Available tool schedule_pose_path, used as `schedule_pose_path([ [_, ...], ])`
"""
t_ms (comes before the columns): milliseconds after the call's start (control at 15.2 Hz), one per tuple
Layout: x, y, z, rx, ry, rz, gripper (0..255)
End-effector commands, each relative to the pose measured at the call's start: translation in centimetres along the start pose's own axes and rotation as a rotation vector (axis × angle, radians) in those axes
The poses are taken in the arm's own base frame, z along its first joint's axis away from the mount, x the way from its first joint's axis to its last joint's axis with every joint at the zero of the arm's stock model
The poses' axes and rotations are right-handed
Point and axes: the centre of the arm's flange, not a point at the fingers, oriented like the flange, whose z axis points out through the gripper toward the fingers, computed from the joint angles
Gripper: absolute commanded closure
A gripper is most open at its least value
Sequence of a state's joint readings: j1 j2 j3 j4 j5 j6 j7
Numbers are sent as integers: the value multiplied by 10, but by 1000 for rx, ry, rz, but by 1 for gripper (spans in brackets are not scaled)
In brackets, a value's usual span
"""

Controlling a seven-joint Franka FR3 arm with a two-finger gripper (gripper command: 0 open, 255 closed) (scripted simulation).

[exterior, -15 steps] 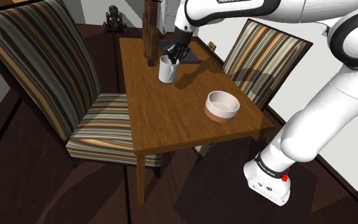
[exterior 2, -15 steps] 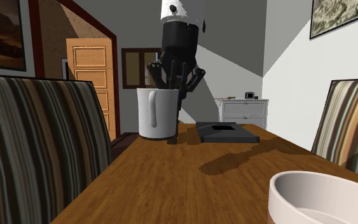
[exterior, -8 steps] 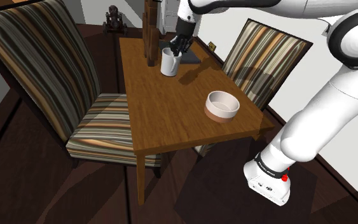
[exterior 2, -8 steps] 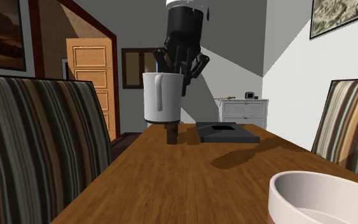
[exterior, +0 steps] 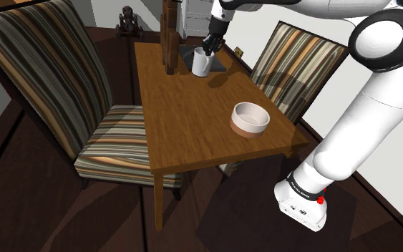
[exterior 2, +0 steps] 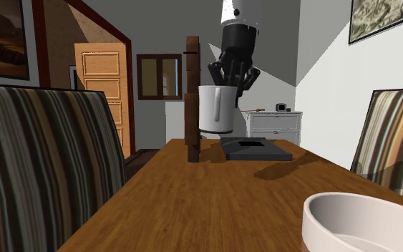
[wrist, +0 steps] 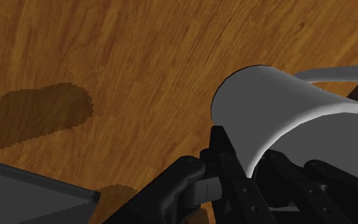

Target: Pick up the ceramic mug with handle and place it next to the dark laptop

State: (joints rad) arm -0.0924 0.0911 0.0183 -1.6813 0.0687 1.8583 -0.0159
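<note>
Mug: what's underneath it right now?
A gap of air, then wooden table near the dark laptop; the mug hangs in the hand. In the wrist view the mug's body covers the spot straight below.

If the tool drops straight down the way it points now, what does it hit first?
Probably the bare wooden table, with the held mug touching first; the laptop lies just aside, though depth is unclear.

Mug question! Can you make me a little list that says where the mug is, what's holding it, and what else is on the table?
Mug: white, with a handle, up in the air above the table
Pincer: black, shut on the mug's rim
Laptop: dark, lying flat on the table, near the mug
Bowl: on the table, apart from the mug
Chairs: striped, one on each side of the table
</note>
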Motion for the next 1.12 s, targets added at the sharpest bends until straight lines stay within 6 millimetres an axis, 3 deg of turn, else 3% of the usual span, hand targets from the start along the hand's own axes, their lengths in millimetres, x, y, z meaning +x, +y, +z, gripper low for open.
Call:
schedule_pose_path([
  [0,11,26,-2,0,0,-1,255],
  [1056,90,222,-9,0,0,-1,255],
])
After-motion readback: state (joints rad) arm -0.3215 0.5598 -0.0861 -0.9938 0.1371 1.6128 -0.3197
